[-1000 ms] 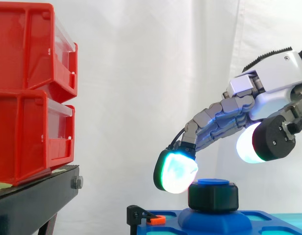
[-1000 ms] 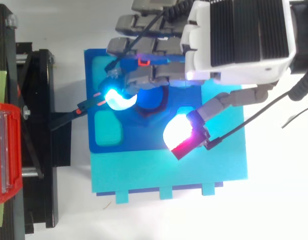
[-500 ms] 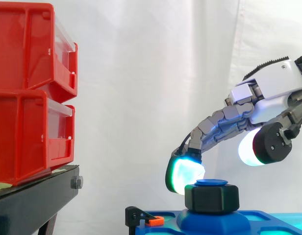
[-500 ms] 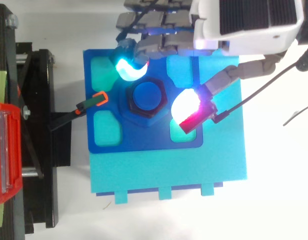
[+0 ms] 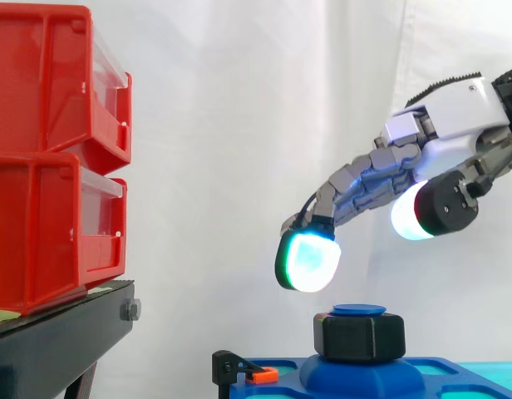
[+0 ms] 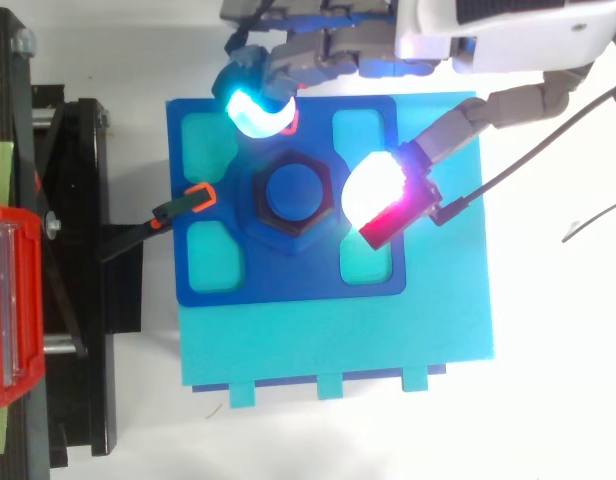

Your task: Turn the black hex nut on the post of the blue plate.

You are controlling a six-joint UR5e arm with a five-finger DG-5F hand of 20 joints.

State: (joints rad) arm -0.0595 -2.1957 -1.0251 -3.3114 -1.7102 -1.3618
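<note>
The black hex nut [image 5: 359, 336] sits on the blue post [image 6: 292, 192] in the middle of the blue plate [image 6: 288, 285]. My hand [image 5: 455, 116] hangs above and to the right of the nut, clear of it, and comes in from the top edge in the top view [image 6: 488, 30]. Its fingers [image 5: 307, 259] reach out nearly straight, with glowing cyan pads above the nut's left side. The thumb [image 6: 380, 193] glows white and red beside the nut's right side. The hand is open and holds nothing.
Two stacked red bins [image 5: 52, 158] stand on a black stand [image 5: 56, 341] at the left. A black clamp with an orange tip [image 6: 184, 203] grips the plate's left edge. The blue plate lies on a cyan base [image 6: 338, 345].
The hand has lifted up and away from the nut. One second ago its fingers reached over the nut; now they are well above it and toward the plate's far edge.
</note>
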